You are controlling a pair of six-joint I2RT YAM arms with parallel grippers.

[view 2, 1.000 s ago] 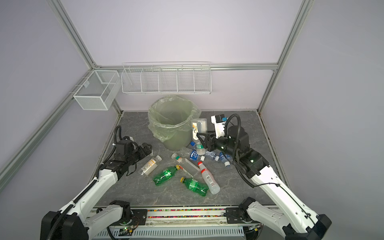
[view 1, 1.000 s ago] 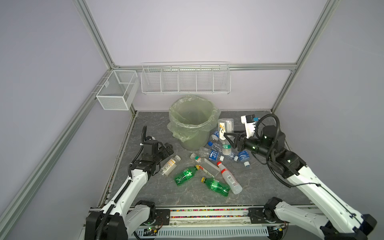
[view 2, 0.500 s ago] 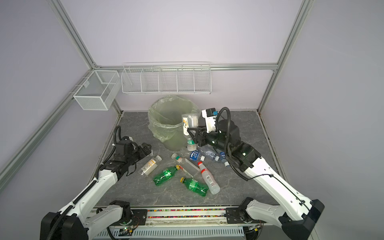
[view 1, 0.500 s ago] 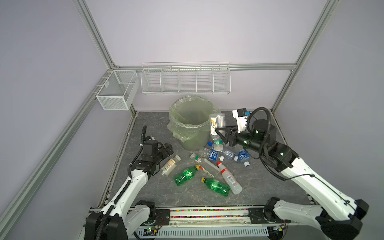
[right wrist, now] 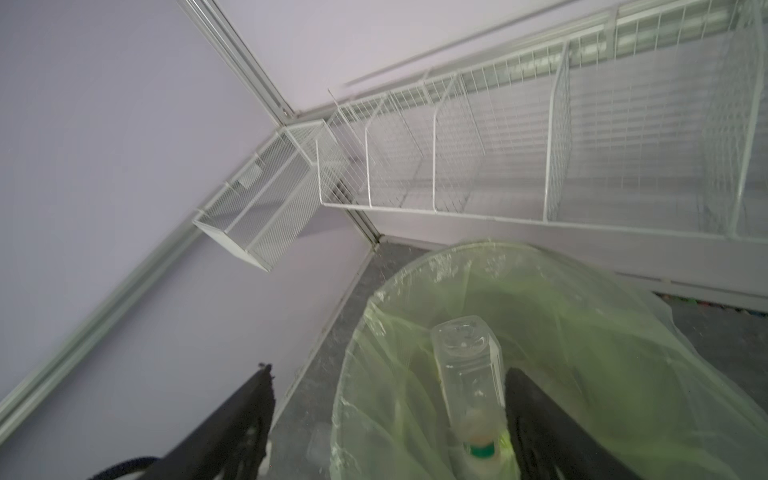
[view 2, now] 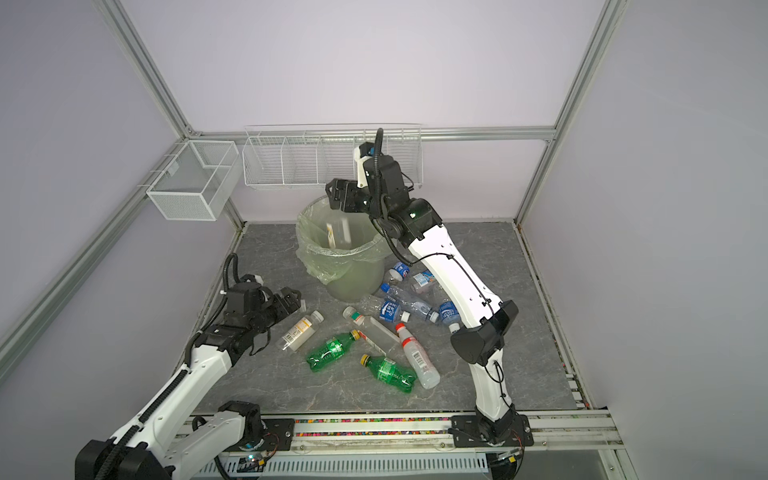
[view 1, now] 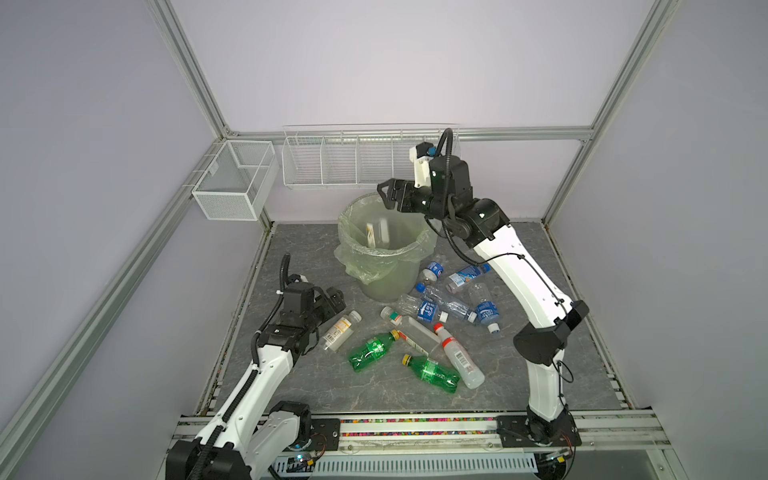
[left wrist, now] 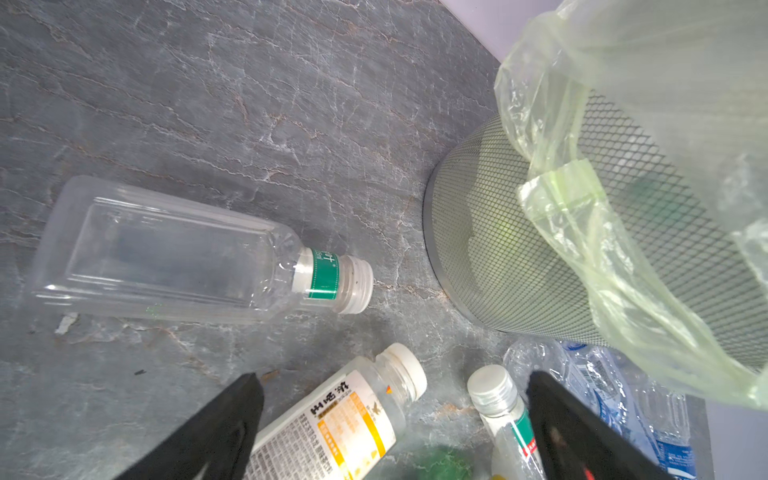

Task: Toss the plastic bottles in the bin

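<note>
Clear bottle, pinched a second ago, is now released: right claw spread above bin, bottle seen dropping inside. Left claw spread over white-capped bottle; many are left on tabletop.

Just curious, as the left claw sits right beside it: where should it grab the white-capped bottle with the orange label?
Probably across the labelled middle of the white-capped bottle, with the open left gripper coming down from above. It lies flat on its side, so the round body offers both long sides to the jaws, and neither touches another bottle.
</note>
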